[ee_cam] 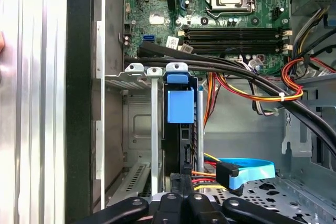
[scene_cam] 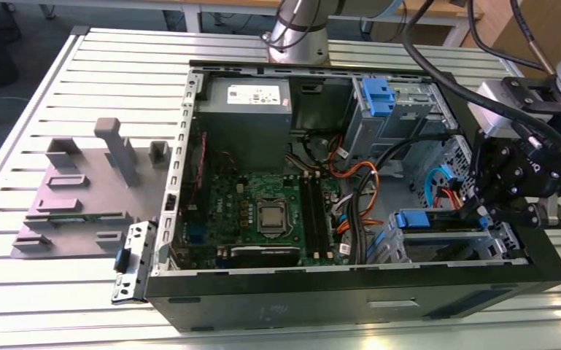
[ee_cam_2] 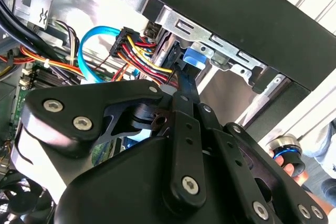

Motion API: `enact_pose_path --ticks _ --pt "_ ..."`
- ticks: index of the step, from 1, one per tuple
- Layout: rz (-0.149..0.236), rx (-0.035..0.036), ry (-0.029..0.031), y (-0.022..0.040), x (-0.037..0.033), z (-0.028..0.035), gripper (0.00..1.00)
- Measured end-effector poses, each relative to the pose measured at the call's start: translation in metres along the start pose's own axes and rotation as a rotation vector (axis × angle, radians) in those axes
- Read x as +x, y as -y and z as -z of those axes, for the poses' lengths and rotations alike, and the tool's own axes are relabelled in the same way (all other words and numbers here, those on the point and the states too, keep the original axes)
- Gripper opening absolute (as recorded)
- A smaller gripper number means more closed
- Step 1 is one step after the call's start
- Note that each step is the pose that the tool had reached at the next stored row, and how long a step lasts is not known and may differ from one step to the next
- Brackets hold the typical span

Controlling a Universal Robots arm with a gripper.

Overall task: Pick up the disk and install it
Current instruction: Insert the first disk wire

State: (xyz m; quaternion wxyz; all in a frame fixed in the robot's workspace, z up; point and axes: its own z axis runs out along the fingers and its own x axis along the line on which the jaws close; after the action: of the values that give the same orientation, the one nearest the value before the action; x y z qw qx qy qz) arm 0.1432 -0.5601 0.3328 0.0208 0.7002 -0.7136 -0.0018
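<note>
hand [ee_cam_2: 176,85] | at disk [ee_cam_2: 195,59] in bay | grip closed

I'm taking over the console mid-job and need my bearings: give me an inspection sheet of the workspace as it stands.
Surface: slatted metal table carrying an open computer case.
Job's things: the disk stands on edge in the drive cage at the case's front corner, blue carrier handle showing.
Clutter: grey fixture block on the table at the exterior view's left; loose metal bracket beside the case.
Grippers: pincer sits at the drive cage, right by the disk; its fingers are shut.
Cables: blue data cable and red, yellow and orange power wires run close to the disk; black cables cross above it.
Surroundings: arm base behind the case.
</note>
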Motion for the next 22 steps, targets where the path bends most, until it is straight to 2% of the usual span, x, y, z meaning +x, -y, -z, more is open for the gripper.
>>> enact_pose_path --ticks 13,22 --pt "0.0 -0.0006 -0.0009 0.0 0.0 -0.0019 0.11" --pt "0.0 -0.0009 0.0007 0.0001 -0.0001 -0.0024 0.11"
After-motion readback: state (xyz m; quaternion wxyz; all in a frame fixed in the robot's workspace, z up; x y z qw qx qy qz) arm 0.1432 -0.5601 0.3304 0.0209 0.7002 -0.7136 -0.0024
